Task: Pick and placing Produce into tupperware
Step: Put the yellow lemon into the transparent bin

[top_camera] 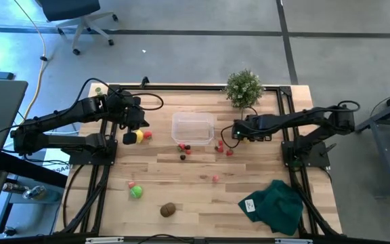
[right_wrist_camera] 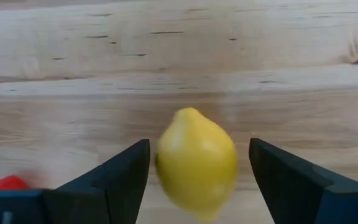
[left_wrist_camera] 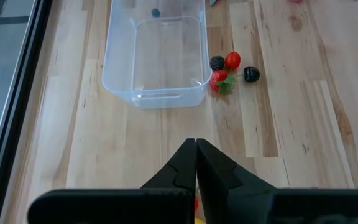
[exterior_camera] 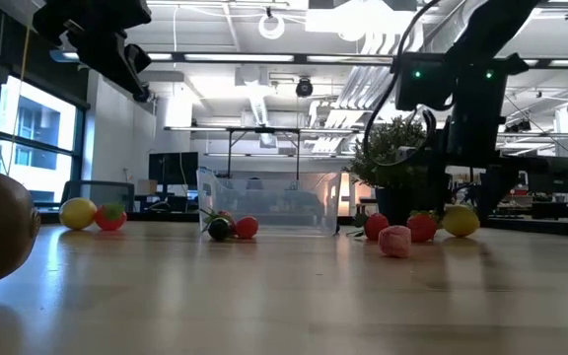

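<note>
Tupperware [top_camera: 193,127] — clear, shallow, rounded corners — sits empty.

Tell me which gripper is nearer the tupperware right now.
Right, narrowly. The right gripper hangs just off the tupperware's plant-side end; the left gripper sits farther off the opposite end.

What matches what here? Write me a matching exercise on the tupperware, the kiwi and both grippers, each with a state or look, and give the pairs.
Things:
1. tupperware
2. kiwi
3. left gripper
4. right gripper

States:
a. fingers shut, nothing between them
b. clear, with berries beside it
c. open, with a lemon between its fingers
d. brown, lying on the bare wood

Pairs: 1-b, 2-d, 3-a, 4-c
</note>
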Robot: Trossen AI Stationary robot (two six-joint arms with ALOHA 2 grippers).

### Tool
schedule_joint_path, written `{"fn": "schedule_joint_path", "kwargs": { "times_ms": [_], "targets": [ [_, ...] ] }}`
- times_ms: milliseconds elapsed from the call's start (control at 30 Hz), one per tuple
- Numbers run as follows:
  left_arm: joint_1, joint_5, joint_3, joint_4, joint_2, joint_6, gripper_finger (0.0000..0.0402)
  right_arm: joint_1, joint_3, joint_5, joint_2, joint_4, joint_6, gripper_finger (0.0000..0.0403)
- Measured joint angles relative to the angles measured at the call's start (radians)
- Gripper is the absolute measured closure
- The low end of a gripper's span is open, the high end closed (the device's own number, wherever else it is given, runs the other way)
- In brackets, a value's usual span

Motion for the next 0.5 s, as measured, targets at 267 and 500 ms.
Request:
{"fn": "schedule_joint_path", "kwargs": {
  "times_ms": [267,500],
  "targets": [
    [0.000,0.000,0.000,0.000,0.000,0.000,0.0399,0.000,0.000,-0.017,0.058,0.044,-0.022,0.0137],
    [0.000,0.000,0.000,0.000,0.000,0.000,0.0399,0.000,0.000,-0.012,0.058,0.045,-0.022,0.0146]
  ]
}}
